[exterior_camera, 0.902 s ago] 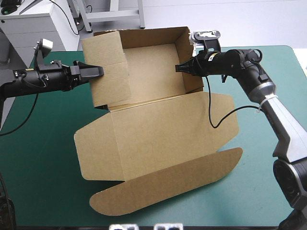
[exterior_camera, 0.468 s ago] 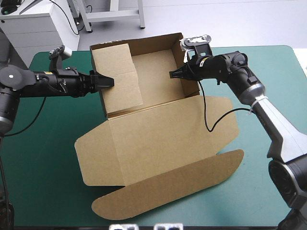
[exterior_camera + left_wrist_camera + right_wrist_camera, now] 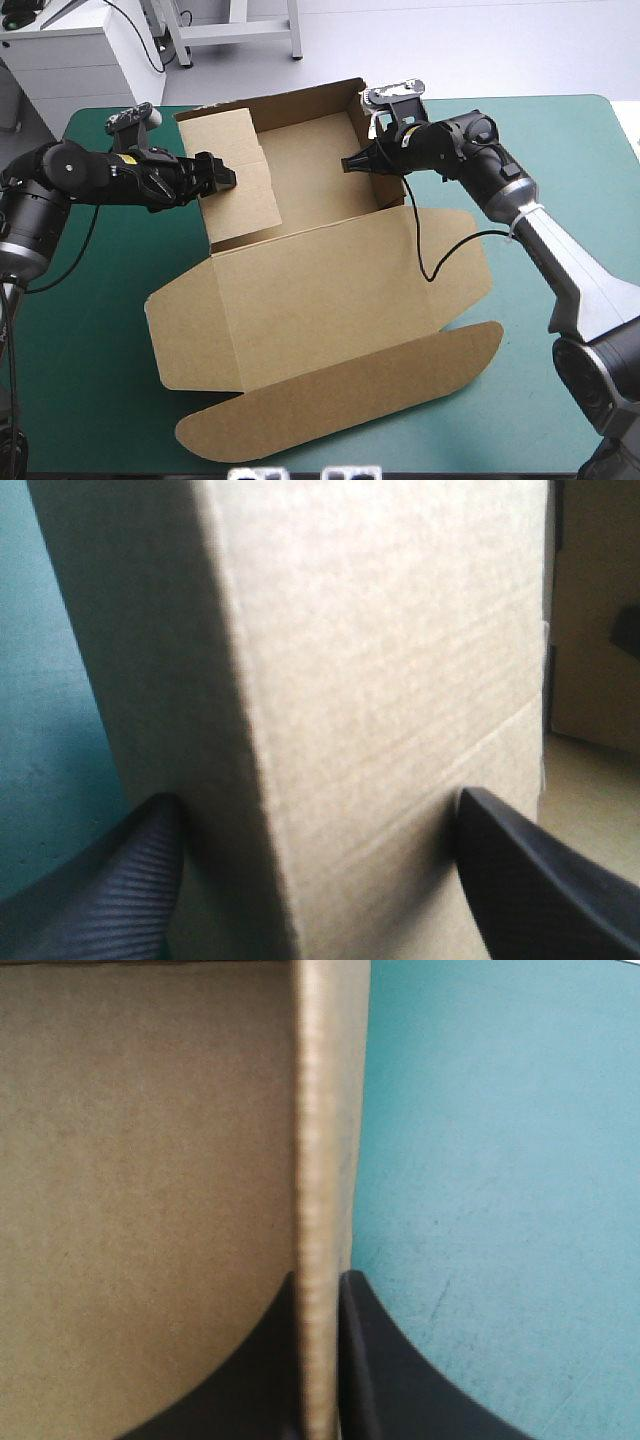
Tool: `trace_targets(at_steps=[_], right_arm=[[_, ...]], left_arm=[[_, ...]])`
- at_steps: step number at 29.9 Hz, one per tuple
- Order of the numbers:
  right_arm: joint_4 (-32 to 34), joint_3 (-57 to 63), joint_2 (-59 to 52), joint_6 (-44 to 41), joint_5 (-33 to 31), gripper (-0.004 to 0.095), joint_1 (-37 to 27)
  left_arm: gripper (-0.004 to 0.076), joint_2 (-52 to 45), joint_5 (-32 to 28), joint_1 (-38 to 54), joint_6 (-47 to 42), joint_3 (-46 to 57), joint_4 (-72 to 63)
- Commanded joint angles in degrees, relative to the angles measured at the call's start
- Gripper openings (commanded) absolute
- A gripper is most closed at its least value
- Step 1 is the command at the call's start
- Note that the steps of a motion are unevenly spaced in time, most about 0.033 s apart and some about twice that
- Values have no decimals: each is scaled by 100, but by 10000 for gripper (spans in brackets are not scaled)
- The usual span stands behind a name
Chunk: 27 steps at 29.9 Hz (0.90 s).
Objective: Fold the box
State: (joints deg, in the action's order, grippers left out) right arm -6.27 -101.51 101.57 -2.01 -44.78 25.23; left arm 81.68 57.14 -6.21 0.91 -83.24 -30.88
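Your right gripper (image 3: 348, 164) pinches the right wall (image 3: 388, 188) of the box (image 3: 320, 300). Your left gripper (image 3: 224, 178) straddles the left wall (image 3: 245, 200), jaws wide. Unclamped, that wall could spring back open.

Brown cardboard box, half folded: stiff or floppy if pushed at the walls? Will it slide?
Probably stiff in the panels, hinging at creases: the brown cardboard box has walls standing, its lid flat. Likely light: the right gripper pinches only one thin wall edge. It may slide on the teal-green cover.
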Motion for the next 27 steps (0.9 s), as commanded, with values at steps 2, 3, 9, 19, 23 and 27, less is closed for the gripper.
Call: trace_targets(at_steps=[2, 3, 9, 19, 23, 27], right_arm=[[-770, -441, -377, -29, 186, 1, 172], [-814, -468, -377, -29, 160, 1, 181], [-837, -500, -377, -29, -203, 0, 201], [-698, -500, -377, -9, -509, 0, 227], [-218, -500, -377, -131, -753, 0, 227], [554, -500, -377, -447, -1309, 0, 227]], left_arm=[[502, 68, -408, -50, -261, -158, 2], [483, 109, -408, -50, -261, -158, -9], [356, 288, -397, -50, -261, -158, 304], [110, 312, -340, -50, -261, -158, 717], [-8, 312, -359, -241, -225, -197, 717], [-8, 316, -511, -673, -260, -339, 1092]])
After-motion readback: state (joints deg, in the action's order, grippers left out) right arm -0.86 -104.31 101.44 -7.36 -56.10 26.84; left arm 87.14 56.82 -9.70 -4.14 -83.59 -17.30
